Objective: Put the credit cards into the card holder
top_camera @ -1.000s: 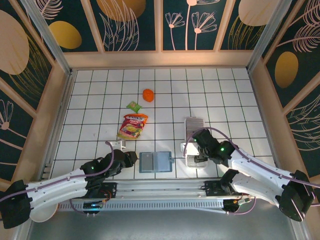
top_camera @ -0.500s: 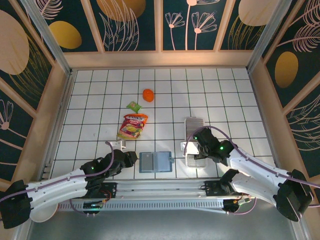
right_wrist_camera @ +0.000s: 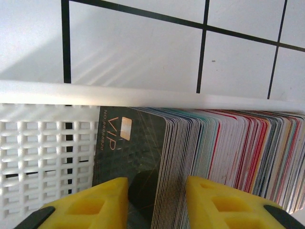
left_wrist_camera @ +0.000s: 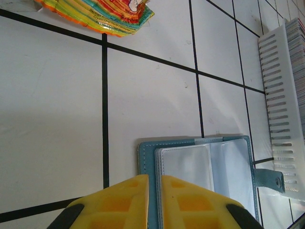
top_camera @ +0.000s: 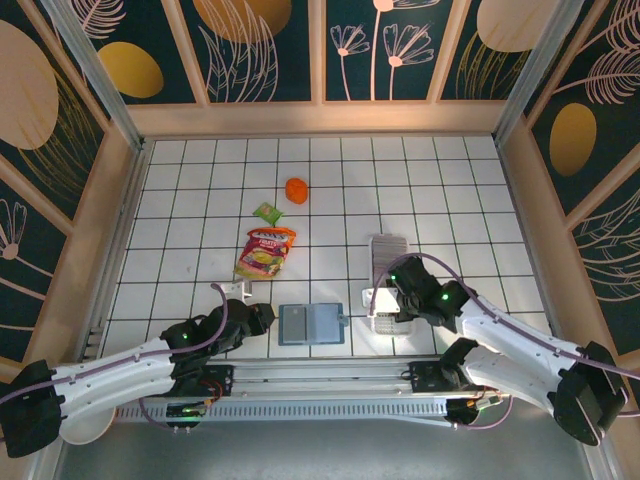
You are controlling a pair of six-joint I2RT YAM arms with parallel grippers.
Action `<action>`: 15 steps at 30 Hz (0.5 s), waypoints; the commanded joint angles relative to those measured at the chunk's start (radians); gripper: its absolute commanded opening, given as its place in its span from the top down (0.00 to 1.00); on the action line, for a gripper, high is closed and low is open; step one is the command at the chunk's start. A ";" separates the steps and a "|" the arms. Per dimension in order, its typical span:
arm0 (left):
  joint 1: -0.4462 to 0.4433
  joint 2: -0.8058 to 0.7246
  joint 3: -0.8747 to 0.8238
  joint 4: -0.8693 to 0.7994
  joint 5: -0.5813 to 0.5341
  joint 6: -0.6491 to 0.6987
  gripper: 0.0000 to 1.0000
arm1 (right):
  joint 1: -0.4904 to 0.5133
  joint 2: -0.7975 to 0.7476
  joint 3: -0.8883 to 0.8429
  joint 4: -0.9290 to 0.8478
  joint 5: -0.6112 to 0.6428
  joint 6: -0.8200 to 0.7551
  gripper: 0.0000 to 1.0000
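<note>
From above, the card holder point(top_camera: 310, 324) lies open on the table point(top_camera: 200, 180) near my arms. Left wrist: my left hand point(left_wrist_camera: 155, 177), nearly closed, sits over its edge. Right wrist: my right hand point(right_wrist_camera: 157, 182), parted, straddles the front credit cards point(right_wrist_camera: 228, 143) in the white tray point(right_wrist_camera: 43, 138).

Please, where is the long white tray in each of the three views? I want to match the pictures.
Top external: the white tray lies right of centre, in the near half of the table.
Left wrist: along the right edge, its slotted wall showing.
Right wrist: across the lower half, its lattice floor at left.
Shared landmark: the credit cards packed inside it.
</note>
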 commanded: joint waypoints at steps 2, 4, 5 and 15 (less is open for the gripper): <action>-0.001 0.005 -0.015 0.021 0.010 -0.013 0.86 | -0.012 -0.023 0.039 -0.014 0.022 -0.021 0.71; 0.000 0.005 -0.013 0.021 0.010 -0.014 0.87 | -0.013 -0.023 0.042 -0.022 0.019 -0.018 0.76; -0.001 0.005 -0.013 0.021 0.011 -0.014 0.87 | -0.012 -0.023 0.044 -0.028 0.016 -0.018 0.76; -0.001 0.008 -0.017 0.024 0.014 -0.016 0.87 | -0.012 -0.031 0.070 -0.060 0.013 0.000 0.86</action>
